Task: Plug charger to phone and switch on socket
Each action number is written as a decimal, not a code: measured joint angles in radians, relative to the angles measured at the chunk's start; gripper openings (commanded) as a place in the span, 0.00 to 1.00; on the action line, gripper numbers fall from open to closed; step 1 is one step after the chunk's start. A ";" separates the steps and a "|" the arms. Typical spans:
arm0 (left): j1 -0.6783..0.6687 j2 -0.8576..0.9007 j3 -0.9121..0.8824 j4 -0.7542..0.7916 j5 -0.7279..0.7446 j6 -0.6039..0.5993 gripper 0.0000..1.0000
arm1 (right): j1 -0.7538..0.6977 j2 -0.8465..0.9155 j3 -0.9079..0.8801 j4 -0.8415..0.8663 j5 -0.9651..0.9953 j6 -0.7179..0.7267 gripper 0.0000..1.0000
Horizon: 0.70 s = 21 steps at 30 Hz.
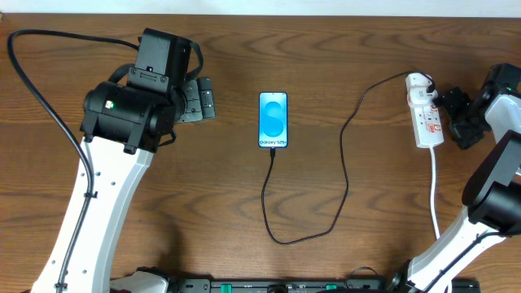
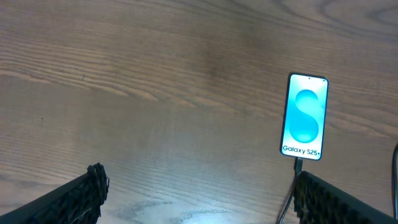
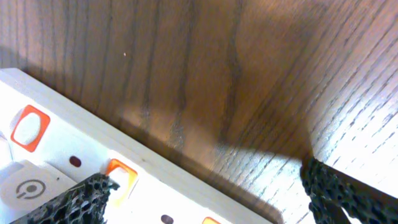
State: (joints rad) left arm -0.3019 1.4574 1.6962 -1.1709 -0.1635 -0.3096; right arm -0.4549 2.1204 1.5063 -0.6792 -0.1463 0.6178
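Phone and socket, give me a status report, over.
Left end effector open, empty, beside phone. Right end effector open over socket. Charger tip at phone's bottom edge, looks plugged. Nothing in the way.

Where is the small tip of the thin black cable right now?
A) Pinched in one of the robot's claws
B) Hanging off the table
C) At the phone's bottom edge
C: the charger loops round and its tip meets the bottom edge of the phone, in both the overhead and left wrist views.

Socket (image 3: 155,186) cropped by right wrist view; switch state overhead probably unreadable.
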 measured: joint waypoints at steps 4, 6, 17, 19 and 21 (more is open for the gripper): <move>0.000 0.000 0.000 0.000 0.000 0.000 0.96 | 0.001 0.000 0.002 -0.020 -0.019 -0.001 0.99; 0.000 0.000 0.000 0.000 0.000 0.000 0.96 | 0.001 0.000 0.002 -0.020 -0.019 -0.001 0.99; 0.000 0.000 0.000 0.000 0.000 0.000 0.96 | -0.009 -0.014 0.002 -0.163 -0.078 -0.002 0.98; 0.000 0.000 0.000 0.000 0.000 0.000 0.96 | -0.020 -0.031 -0.008 -0.220 -0.073 -0.002 0.98; 0.000 0.000 0.000 0.000 0.000 0.000 0.96 | -0.032 -0.072 -0.023 -0.301 -0.036 -0.002 0.99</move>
State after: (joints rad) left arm -0.3019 1.4574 1.6962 -1.1709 -0.1635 -0.3096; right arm -0.4866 2.0487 1.4837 -0.9798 -0.1825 0.6163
